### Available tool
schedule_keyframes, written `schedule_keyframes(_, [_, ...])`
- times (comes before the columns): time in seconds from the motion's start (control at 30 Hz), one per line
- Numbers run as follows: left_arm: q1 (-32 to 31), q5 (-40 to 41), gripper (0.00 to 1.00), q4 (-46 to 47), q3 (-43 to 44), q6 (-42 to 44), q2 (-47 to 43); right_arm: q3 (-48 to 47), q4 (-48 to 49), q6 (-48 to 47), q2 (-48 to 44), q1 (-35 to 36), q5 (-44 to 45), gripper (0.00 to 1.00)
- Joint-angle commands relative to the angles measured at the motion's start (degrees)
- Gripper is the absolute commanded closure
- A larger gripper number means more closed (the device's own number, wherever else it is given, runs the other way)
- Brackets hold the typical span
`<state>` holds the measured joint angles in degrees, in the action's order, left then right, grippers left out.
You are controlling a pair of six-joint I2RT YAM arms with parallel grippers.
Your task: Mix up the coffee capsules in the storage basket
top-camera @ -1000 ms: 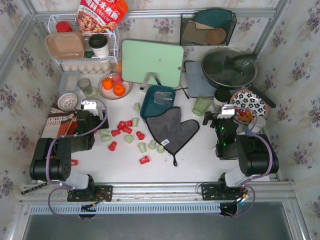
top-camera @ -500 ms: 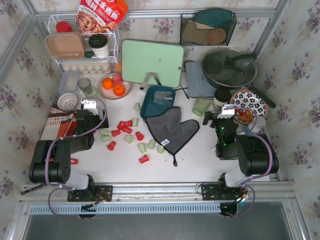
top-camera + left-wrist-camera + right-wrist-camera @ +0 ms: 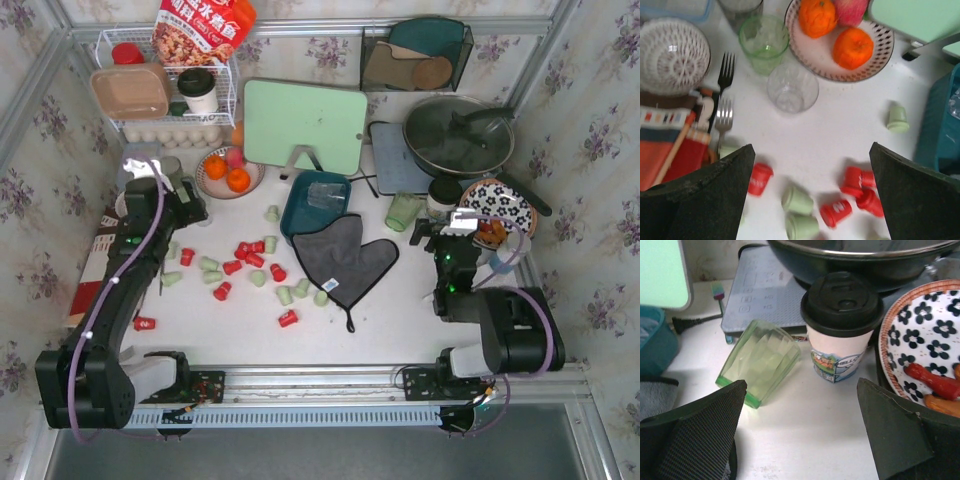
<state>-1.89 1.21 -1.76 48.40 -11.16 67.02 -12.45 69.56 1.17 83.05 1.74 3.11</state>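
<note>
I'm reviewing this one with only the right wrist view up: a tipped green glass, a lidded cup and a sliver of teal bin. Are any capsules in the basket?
Observer: None that I can see. In the top view the storage basket holds only something clear and crinkled.
Operator: Where are the capsules, then?
Observer: The coffee capsules, red and pale green, lie scattered on the table left of the grey cloth.
Operator: And the left arm?
Observer: The left gripper is open, above a few capsules near a clear glass.
</note>
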Motion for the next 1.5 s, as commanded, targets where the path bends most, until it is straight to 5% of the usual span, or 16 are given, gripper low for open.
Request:
schedule_keyframes(0.0, [-0.10,2.60,0.00,-24.29,7.09,-10.67,-1.41,-1.18,-10.20,5.01,-7.40,0.28,8.94,0.00])
schedule_keyframes(0.17, [0.00,4.57,0.00,-29.46,6.07,-18.40,-7.00,-4.18,-21.91,10.02,-16.43,0.27,12.03,0.00])
schedule_keyframes(0.3, [0.80,5.60,0.00,-21.69,-1.98,-24.95,-13.80,-8.39,-32.43,13.51,-19.44,0.34,11.57,0.00])
schedule_keyframes(0.5, [0.21,-0.68,0.00,-19.53,-2.40,-18.11,-14.81,-11.24,-39.49,15.64,-21.48,1.35,7.31,0.00])
schedule_keyframes(0.83, [-2.33,-2.72,0.00,-5.35,-12.77,-17.80,-16.05,-12.57,-47.53,13.52,-24.76,19.89,9.68,0.05])
schedule_keyframes(1.03, [-6.51,-1.17,0.01,-5.02,-13.58,-16.81,-17.48,-12.32,-43.64,16.20,-17.21,30.92,7.04,0.07])
schedule_keyframes(1.47, [-7.07,-1.27,0.01,-6.45,-15.57,-22.19,-21.84,-15.83,-34.07,23.45,6.11,33.04,6.08,0.25])
